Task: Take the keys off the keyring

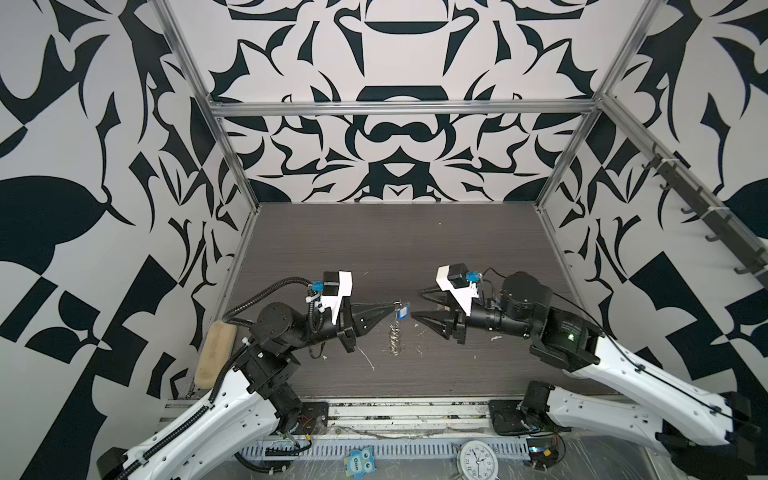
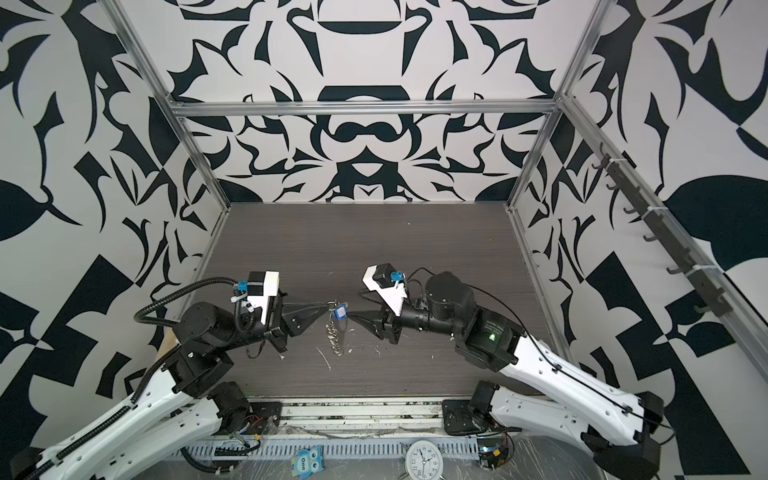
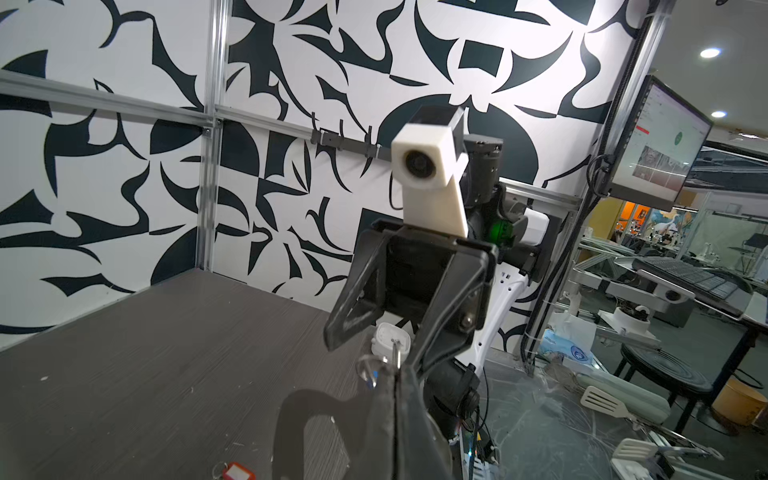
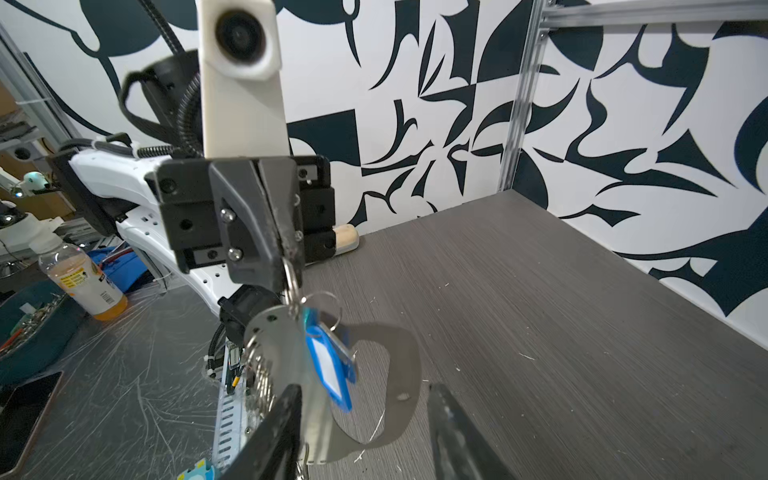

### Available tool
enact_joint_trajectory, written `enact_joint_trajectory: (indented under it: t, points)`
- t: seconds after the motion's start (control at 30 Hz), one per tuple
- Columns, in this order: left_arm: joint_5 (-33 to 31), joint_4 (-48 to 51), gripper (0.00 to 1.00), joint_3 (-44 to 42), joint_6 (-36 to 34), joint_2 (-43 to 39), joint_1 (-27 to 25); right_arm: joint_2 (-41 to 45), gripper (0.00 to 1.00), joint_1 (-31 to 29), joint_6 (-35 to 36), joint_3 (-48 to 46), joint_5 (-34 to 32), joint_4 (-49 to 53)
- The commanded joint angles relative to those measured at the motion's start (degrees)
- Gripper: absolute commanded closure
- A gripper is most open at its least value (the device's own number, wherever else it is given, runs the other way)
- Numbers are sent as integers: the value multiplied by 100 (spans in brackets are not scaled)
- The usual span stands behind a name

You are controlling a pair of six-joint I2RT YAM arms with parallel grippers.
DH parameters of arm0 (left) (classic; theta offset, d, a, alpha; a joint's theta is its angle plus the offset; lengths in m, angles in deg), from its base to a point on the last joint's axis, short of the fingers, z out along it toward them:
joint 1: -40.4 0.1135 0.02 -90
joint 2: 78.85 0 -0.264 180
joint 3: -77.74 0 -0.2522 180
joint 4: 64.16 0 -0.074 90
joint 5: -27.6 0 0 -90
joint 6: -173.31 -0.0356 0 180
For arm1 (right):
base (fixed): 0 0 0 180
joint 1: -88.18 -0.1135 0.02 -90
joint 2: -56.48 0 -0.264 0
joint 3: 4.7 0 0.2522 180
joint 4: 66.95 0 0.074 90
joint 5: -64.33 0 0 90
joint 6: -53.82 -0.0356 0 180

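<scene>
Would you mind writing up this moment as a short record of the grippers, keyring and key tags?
left gripper: shut on the top end of the keyring, which hangs below it
blue key tag: attached to the keyring
right gripper: open, empty, beside the blue key tag
red key tag: off the keyring, lying on the table

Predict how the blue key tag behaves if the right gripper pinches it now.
The blue key tag hangs loose against the keyring, so it probably swings or twists on contact. The keyring itself dangles from the shut left gripper, so it likely sways too.
</scene>
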Motion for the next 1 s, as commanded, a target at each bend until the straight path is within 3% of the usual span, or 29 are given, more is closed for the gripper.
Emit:
enact_joint_trajectory:
  t: [0.0, 0.53, 0.77, 0.97]
  points:
    - [-41, -416, 100, -66, 72, -61, -15, -33, 48, -185, -8, -5, -216, -647]
    - [68, -494, 100, -88, 136, -16, -15, -273, 48, -426, 228, 128, -798, -701]
    - [73, -492, 100, -106, 142, -24, -15, -300, 61, -430, 280, 222, -691, -692]
    - [85, -501, 100, -110, 153, -2, -15, -349, 56, -453, 321, 277, -702, -692]
